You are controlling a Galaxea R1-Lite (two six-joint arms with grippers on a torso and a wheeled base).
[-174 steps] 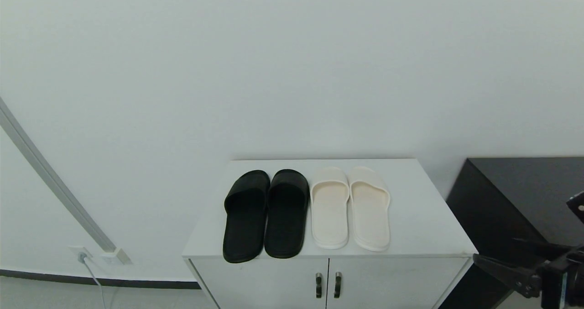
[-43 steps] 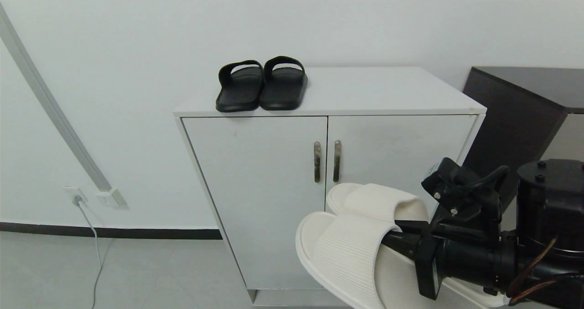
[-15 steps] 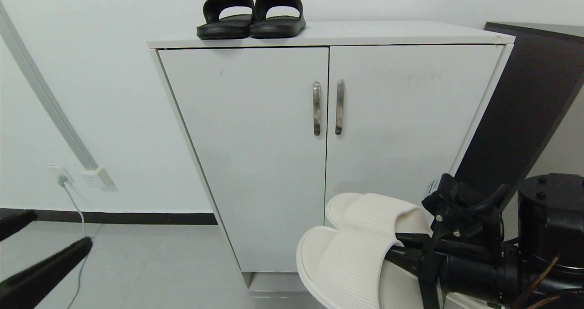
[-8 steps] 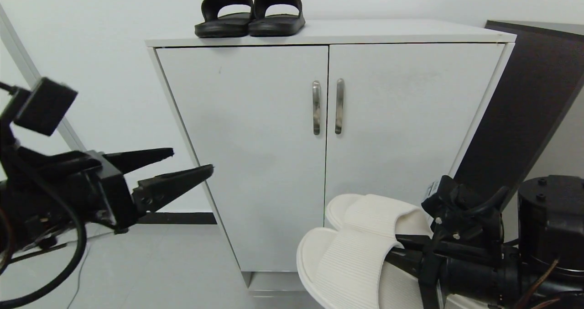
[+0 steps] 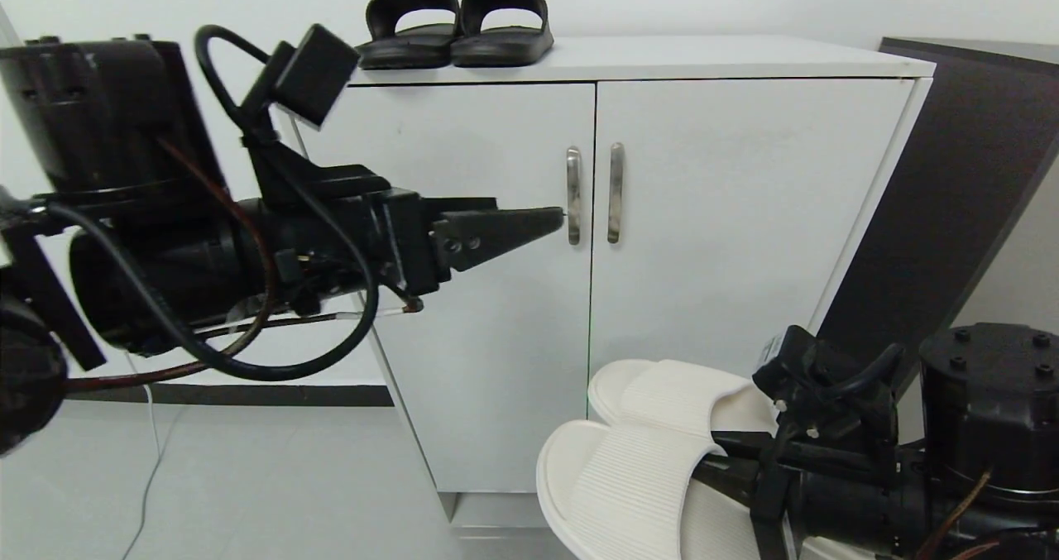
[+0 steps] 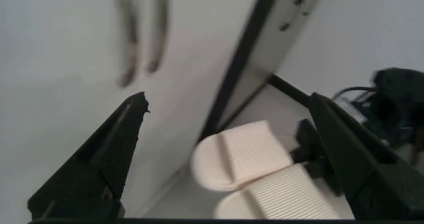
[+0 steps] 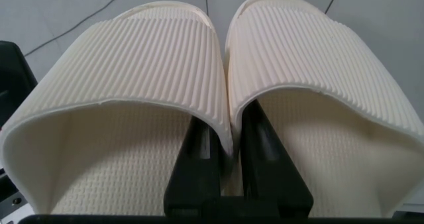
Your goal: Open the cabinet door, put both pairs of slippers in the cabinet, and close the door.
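Ahead of left claw (image 5: 553,215): left handle (image 5: 573,196) of the cabinet (image 5: 496,361), on the left door's (image 5: 463,146) inner edge; both doors shut.
Key relation: in the head view the fingertips line up with the handle's lower half. In the left wrist view both handles sit beyond the fingers, not between them, so the claw looks short of the door.
Handle axis: upright; the finger spread seems to cross it.
Left claw state: fingers wide apart, nothing held.
Nearer arm: left; the right is loaded and low.
Right claw (image 7: 228,164): clamped on the white slippers (image 5: 654,452), pinching the two inner strap edges together, low before the right door.
Black slippers (image 5: 459,18): side by side on the cabinet top, left end, over the left door.
Materials: handles are slim brushed-metal bars, right handle (image 5: 615,192) just beside the left; doors smooth matt white board; white pair soft, ribbed straps, waffle insoles; black pair smooth moulded rubber.
Judgement: handle is narrow, so fingers must straddle it before pulling.
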